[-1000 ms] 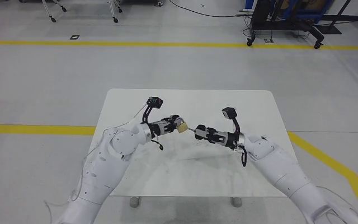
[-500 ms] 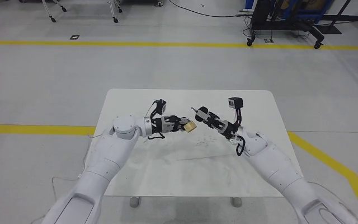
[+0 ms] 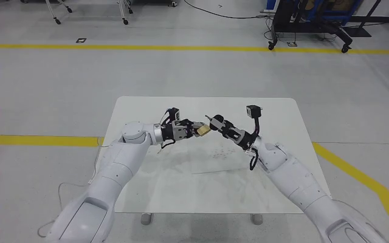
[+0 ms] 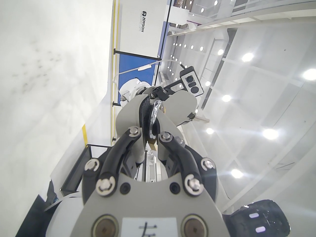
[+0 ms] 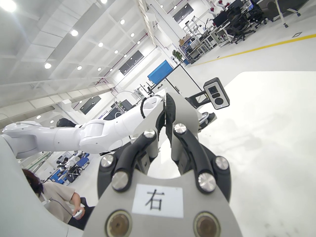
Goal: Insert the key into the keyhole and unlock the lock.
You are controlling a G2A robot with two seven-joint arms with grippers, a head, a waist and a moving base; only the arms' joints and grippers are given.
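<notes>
Lock (image 3: 202, 129) between the left fingers (image 4: 128, 117)

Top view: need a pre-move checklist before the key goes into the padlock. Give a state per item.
1. Padlock gripped by left end effector: ok, shut on the shackle.
2. Key held by right end effector: ok, shut.
3. Padlock and Key clear of the table: ok, both held in the air.
4. Key tip lined up with keyhole: cannot tell.
5. Key already inserted: cannot tell; the two end effectors nearly meet.
</notes>
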